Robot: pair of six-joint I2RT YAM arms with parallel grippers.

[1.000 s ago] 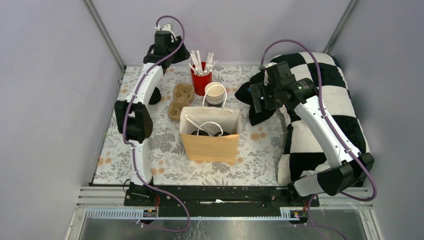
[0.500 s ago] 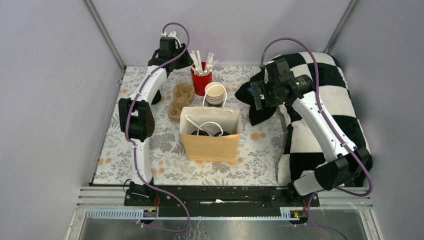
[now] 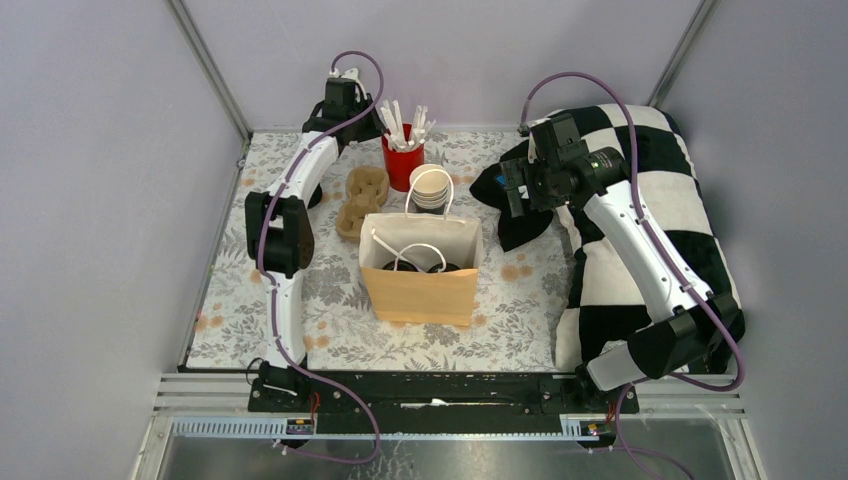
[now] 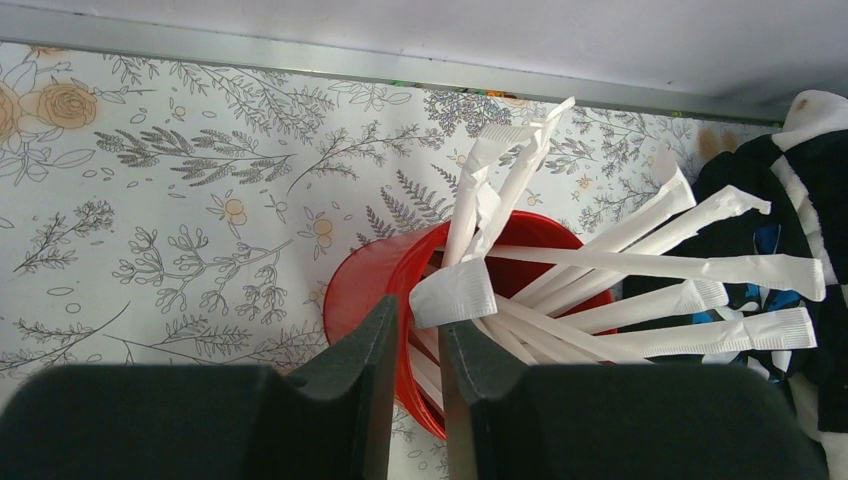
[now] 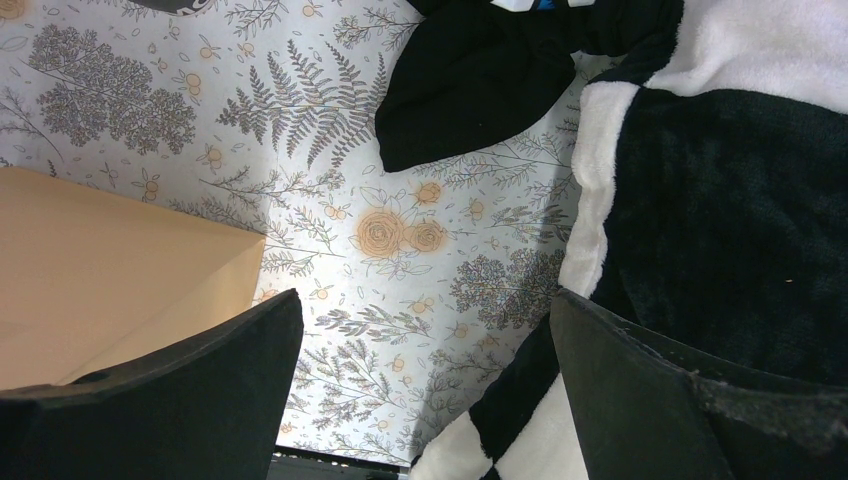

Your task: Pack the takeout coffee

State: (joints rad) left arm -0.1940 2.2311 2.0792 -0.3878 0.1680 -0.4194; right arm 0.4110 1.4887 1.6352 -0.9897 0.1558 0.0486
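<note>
The left tool point(image 4: 415, 322) is hovering at the red cup point(image 4: 362, 292) carrying white sticks point(image 4: 650, 266), its jaws nearly together; whether it is gripping anything I cannot tell. The paper bag point(image 3: 420, 292) is holding both takeout cups point(image 3: 447, 267). The right tool point(image 5: 425, 305) is hanging released.

Left arm point(image 3: 305, 165), right arm point(image 3: 640, 250): white links, black joints, purple cable point(image 3: 357, 54) looped along each. Left claw point(image 4: 417, 318), right claw point(image 5: 425, 295): black matte fingers.
</note>
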